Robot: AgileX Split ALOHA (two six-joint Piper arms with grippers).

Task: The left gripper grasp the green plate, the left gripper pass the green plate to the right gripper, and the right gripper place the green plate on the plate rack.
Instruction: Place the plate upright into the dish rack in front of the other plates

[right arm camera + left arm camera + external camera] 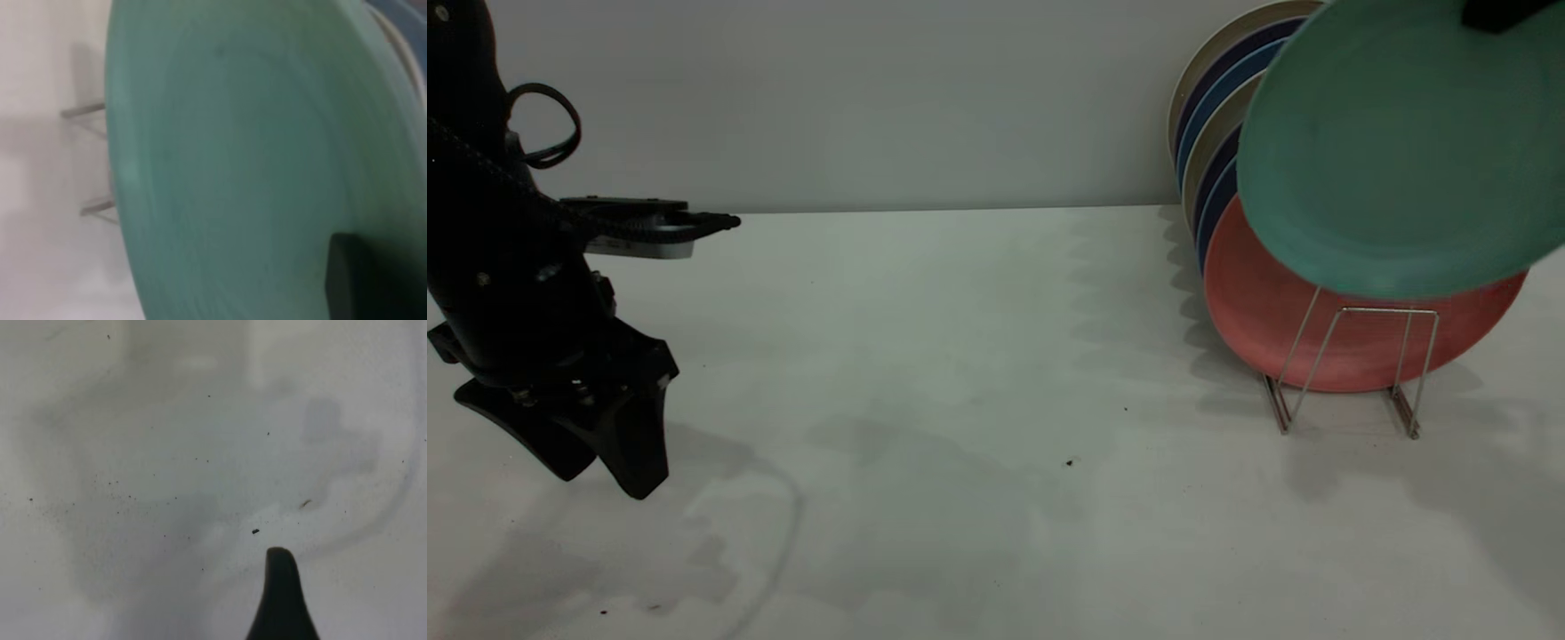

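Note:
The green plate (pixel 1405 151) hangs tilted in the air at the far right, in front of the plates standing in the plate rack (pixel 1343 356). Its lower edge overlaps the top of the salmon-pink plate (pixel 1316 338). My right gripper (pixel 1498 11) shows only at the top edge, shut on the plate's upper rim. In the right wrist view the green plate (pixel 233 167) fills the picture, with one black finger (pixel 350 277) pressed on it. My left gripper (pixel 605 480) hangs at the far left just above the table, jaws apart and empty. One of its fingers (pixel 283 600) shows over bare table.
Behind the salmon-pink plate, several blue and cream plates (pixel 1209 124) lean in the rack. The rack's front wire loops (pixel 1414 373) stand in front of the salmon-pink plate; two wire ends (pixel 87 110) show beside the green plate. A grey wall (pixel 871 89) runs behind the white table (pixel 960 400).

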